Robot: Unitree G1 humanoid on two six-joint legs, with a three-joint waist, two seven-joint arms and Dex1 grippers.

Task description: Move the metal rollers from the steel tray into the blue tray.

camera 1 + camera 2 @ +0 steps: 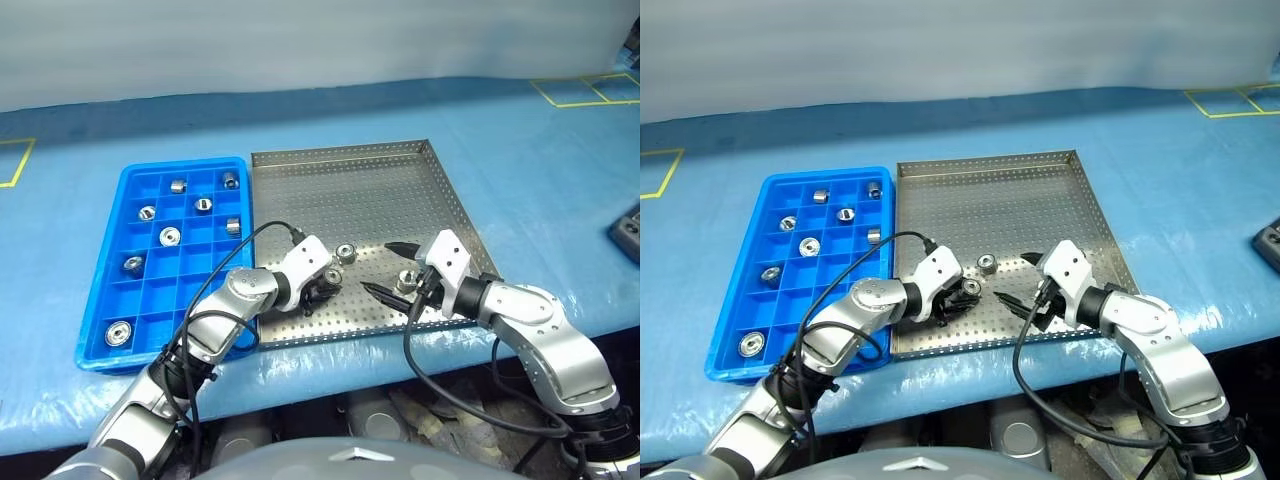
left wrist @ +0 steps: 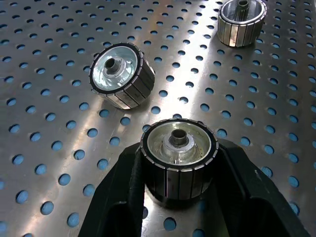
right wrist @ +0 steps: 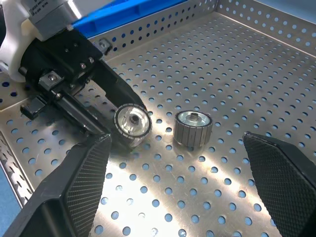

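Observation:
On the perforated floor of the steel tray (image 1: 340, 190), near its front edge, my left gripper (image 1: 326, 283) is shut on one of the metal rollers (image 2: 178, 158). The roller stands on end between the two black fingers. A second roller (image 1: 346, 253) lies just beyond it. A third (image 1: 408, 278) lies by my right gripper (image 1: 378, 267), which hovers open over the tray's front right part and faces the left gripper. The blue tray (image 1: 190, 275) sits along the steel tray's left side, and several rollers (image 1: 170, 237) lie in separate compartments of it.
Both trays rest on a table with a blue cover (image 1: 520, 170) marked with yellow tape (image 1: 585, 90). A dark object (image 1: 626, 232) lies at the right edge. The table's front edge runs just below the trays. Black cables (image 1: 430, 380) loop from both wrists.

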